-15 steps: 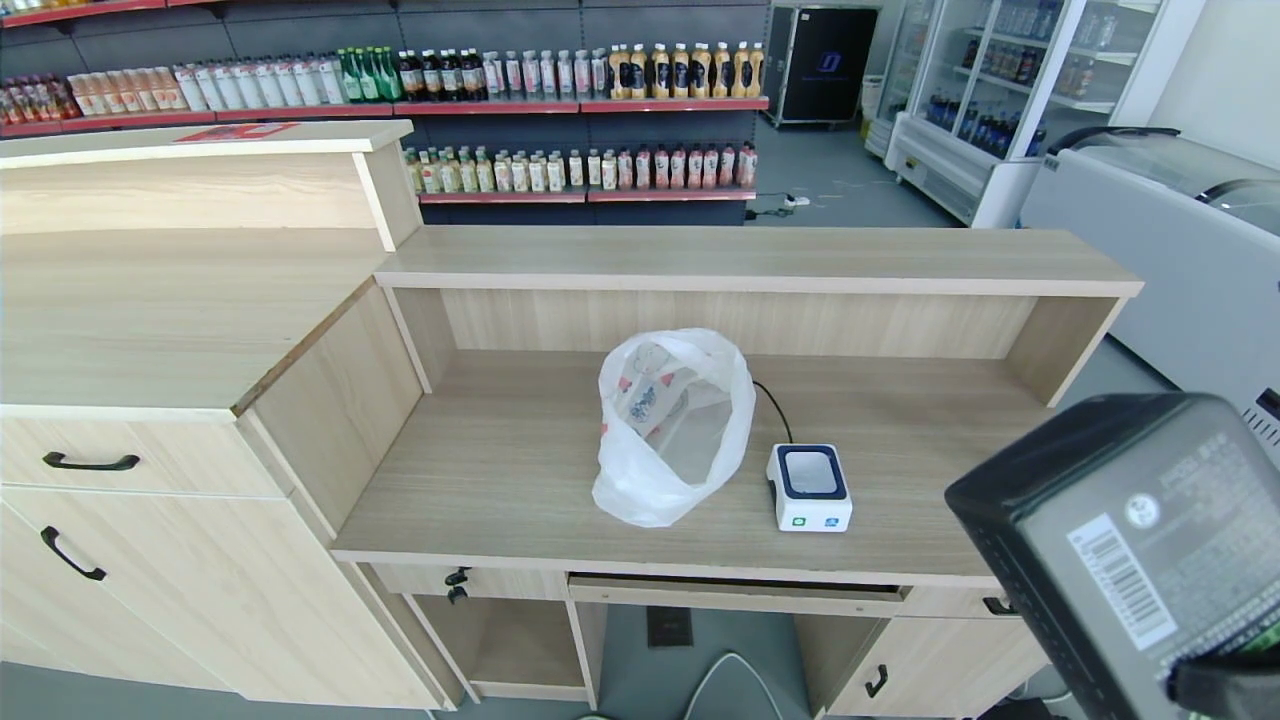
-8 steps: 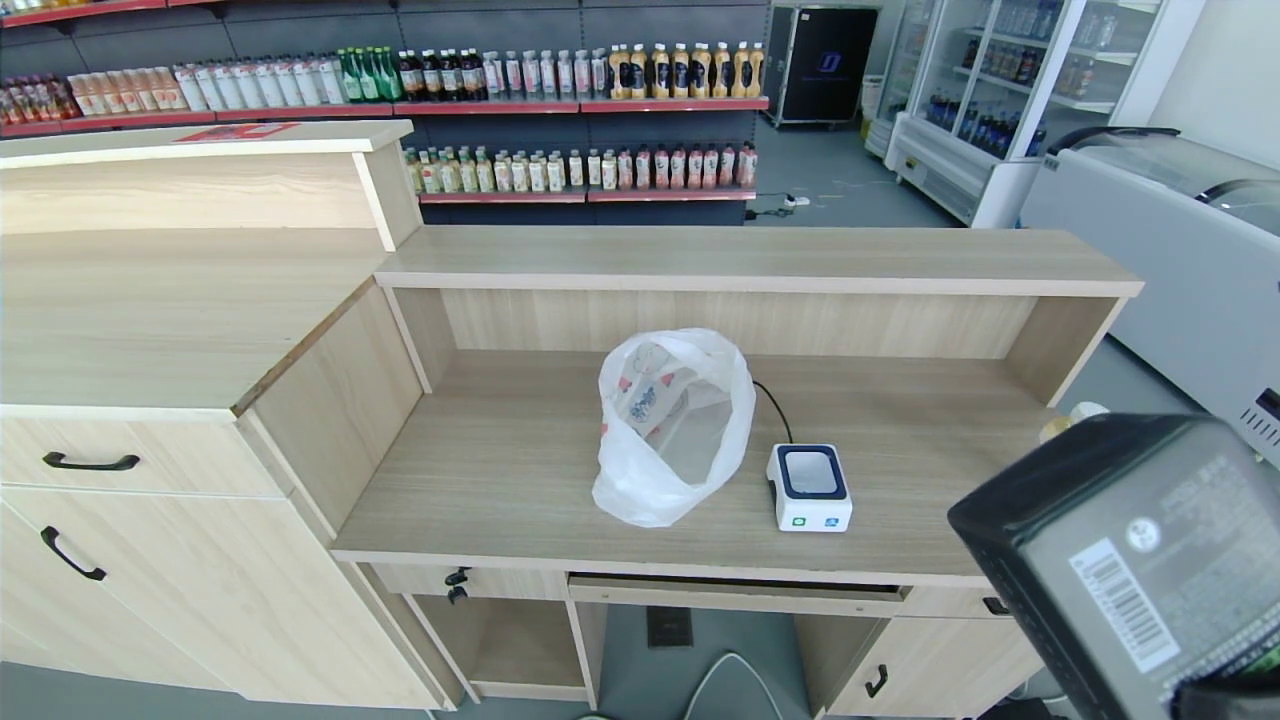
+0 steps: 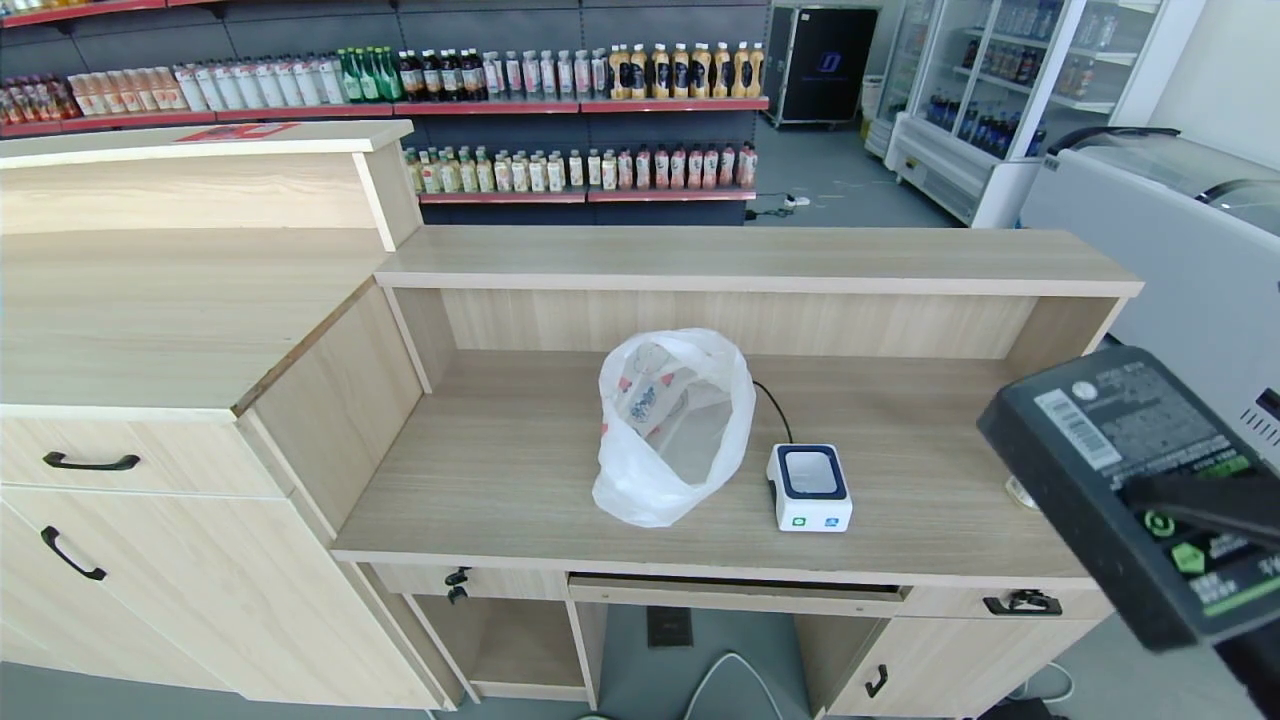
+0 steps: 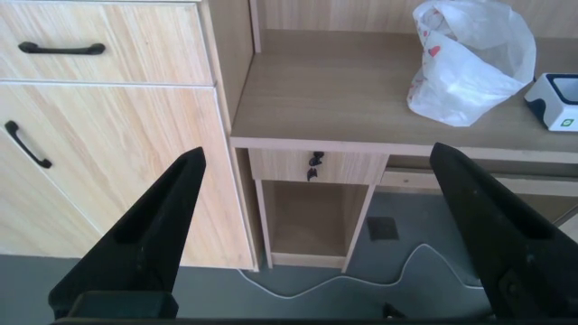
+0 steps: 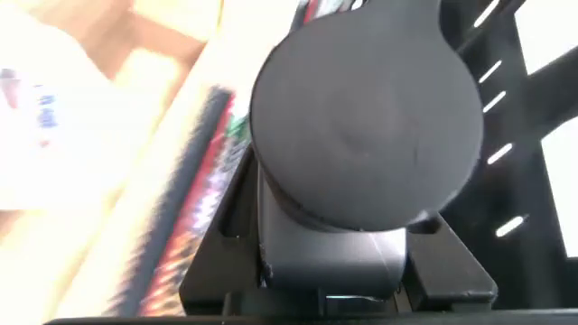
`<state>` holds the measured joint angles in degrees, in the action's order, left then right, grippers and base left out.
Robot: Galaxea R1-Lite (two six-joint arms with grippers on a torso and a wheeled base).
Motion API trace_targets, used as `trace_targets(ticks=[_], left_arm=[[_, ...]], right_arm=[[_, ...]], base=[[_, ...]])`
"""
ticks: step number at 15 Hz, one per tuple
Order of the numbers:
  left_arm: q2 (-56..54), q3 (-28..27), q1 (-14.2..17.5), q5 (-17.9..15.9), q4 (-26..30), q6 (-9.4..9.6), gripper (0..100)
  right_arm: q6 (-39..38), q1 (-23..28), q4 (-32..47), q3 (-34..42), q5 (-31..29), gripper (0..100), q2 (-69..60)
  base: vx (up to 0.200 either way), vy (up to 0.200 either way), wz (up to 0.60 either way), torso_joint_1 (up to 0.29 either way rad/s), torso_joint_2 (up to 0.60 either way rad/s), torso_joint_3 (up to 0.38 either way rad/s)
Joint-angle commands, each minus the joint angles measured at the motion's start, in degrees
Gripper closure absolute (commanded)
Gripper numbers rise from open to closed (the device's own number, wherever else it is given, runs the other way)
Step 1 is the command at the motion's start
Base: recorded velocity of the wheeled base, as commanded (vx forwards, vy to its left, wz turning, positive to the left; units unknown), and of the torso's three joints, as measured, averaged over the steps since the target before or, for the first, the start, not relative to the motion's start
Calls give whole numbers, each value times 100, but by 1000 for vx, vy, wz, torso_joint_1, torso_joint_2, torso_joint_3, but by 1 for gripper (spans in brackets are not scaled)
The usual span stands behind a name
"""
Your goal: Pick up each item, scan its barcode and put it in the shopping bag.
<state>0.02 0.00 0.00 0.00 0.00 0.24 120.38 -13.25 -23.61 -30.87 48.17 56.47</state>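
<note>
Desk of pale wood-grain laminate (image 3: 500,470) carries three things, counting a bottle mostly hidden at its right end. A white, translucent plastic shopping bag (image 3: 670,430) stands near the middle with its mouth open toward the front edge and print on its side. A small white barcode scanner with a dark-framed window (image 3: 810,487) sits just beside the bag on its right, close to the front edge, with the window facing up.

The flat black rectangular package (image 3: 1120,480) is held in the air off the desk's right end, near the front right corner and well apart from the scanner. The right pincer (image 3: 1215,515) is clamped on it, one dark finger lying across its upper face. The left pincer (image 4: 312,181) hangs spread wide and empty in front of the desk, above the level of its top.

Scanning looks like the step in hand. The white barcode label (image 3: 1078,428) sits at the package's far end and faces upward, away from the scanner window. To do this well, the wrist should probably roll the package until the label faces down. The arm can then carry it left, label end leading, and hold it level just above the window. The finger should be kept off the label, and the package clear of the bag's rim until the code has been read.
</note>
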Motion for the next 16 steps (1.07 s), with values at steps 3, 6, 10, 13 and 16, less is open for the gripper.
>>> trace_targets(ticks=[3, 6, 10, 13, 16], left_arm=[[-2, 0, 0, 0, 0, 2, 0], [-2, 0, 0, 0, 0, 2, 0], [-2, 0, 0, 0, 0, 2, 0], [-2, 0, 0, 0, 0, 2, 0], [-2, 0, 0, 0, 0, 2, 0]], right_arm=[[-4506, 3566, 6, 204, -545, 100, 233], [-5613, 4436, 313, 459, -255, 100, 84], [-6800, 4480, 577, 397, -404, 100, 84], [-9902, 3804, 551, -104, -2153, 100, 725], [-12451, 3505, -311, -570, -2145, 100, 2360]], base=[[0, 0, 0, 0, 0, 0], [0, 0, 0, 0, 0, 0], [0, 0, 300, 0, 0, 2], [0, 0, 600, 6, 2, 2], [0, 0, 0, 0, 0, 0]])
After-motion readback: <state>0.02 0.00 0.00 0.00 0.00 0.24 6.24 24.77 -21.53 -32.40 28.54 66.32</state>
